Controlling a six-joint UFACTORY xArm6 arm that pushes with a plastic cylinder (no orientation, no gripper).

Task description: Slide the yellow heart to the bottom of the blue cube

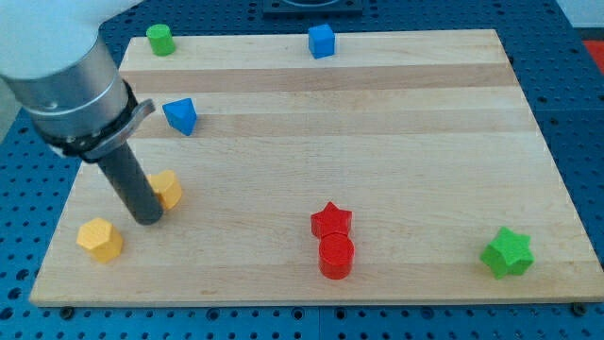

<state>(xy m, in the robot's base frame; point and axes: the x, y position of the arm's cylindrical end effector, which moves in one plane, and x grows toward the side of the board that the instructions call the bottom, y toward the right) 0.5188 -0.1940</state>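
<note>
At about 8 o'clock on the wooden desk, my tip rests on the surface, touching or just beside the yellow heart, which sits at the tip's 1 o'clock and is partly hidden by the rod. No fingers exist on this rod, so nothing is clenched or grasped. The blue cube stands well apart at 12 o'clock, near the desk's far edge. A 2nd yellow block, 6-sided, lies at the tip's 8 o'clock. A blue wedge-like block sits at 10 o'clock, a green cylinder at 11 o'clock. Near 6 o'clock, a red star touches a red cylinder. A green star lies at 4 o'clock.
</note>
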